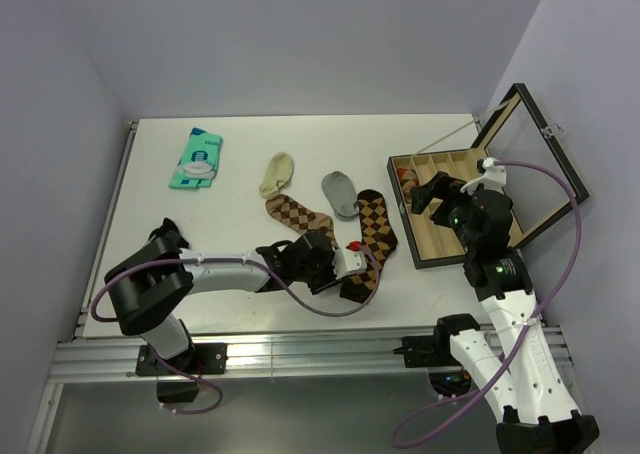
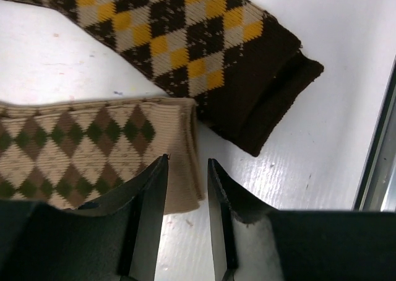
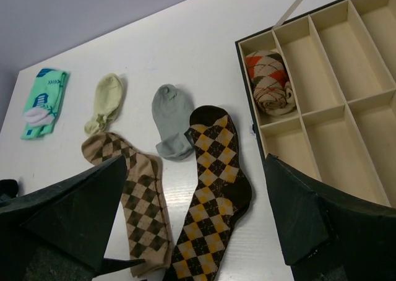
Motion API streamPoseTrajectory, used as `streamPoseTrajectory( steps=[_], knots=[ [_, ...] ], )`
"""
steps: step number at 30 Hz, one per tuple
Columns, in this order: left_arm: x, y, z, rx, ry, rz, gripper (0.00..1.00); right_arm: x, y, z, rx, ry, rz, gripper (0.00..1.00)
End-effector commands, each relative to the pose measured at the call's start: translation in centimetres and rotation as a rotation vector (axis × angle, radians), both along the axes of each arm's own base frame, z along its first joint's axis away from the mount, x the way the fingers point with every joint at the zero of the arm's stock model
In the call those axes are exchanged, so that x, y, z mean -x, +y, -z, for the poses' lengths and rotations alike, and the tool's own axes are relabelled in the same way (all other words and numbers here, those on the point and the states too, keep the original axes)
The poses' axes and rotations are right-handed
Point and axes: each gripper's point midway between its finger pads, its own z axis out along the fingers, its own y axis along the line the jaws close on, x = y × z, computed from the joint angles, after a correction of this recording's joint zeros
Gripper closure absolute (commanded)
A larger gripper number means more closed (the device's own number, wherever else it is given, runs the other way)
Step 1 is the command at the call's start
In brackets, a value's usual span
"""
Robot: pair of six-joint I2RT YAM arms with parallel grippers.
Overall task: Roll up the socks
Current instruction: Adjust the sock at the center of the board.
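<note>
As the top view shows it, left arm: stretched low across the white bench (image 1: 250, 154) toward the right, left tool (image 1: 352, 264) at the near ends of the two long socks.
Right arm: raised and bent forward, right tool (image 1: 425, 196) over the left part of the open wooden box (image 1: 470, 154).
Room: plain pale walls on three sides.
Left wrist, left tool: fingers a narrow gap apart, pinching nothing; one fingertip overlaps the cuff of the tan argyle sock (image 2: 93, 145).
Dark-brown argyle sock (image 2: 204, 39): flat on the bench, just beyond the tan one.
Right wrist, right tool: fingers spread wide, empty.
Ankle socks: grey sock (image 3: 170, 117) against the dark-brown sock's far end; cream sock (image 3: 105, 101) just beside the tan sock's far end.
Box: rolled argyle sock (image 3: 269, 83) in its far-left compartment.
</note>
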Motion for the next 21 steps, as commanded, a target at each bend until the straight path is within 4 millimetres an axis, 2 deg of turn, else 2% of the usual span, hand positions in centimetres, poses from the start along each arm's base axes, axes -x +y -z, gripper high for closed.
streamPoseTrajectory(
  steps=[1, 8, 16, 21],
  knots=[
    [0.4, -1.9, -0.1, 0.037, 0.017, 0.019, 0.63, 0.0, -0.2, -0.2, 0.007, -0.018, 0.009, 0.01],
    [0.0, -1.6, 1.4, 0.017, 0.008, 0.001, 0.64, 0.3, -0.2, 0.2, 0.007, -0.016, 0.007, 0.01],
    [0.5, -0.2, 3.0, -0.043, 0.016, 0.012, 0.67, 0.4, -0.3, 0.5, 0.014, -0.014, 0.007, 0.01],
    [0.1, 0.8, 3.7, -0.078, -0.015, -0.009, 0.64, 0.5, -0.2, 0.6, 0.015, -0.009, 0.005, 0.01]
  ],
)
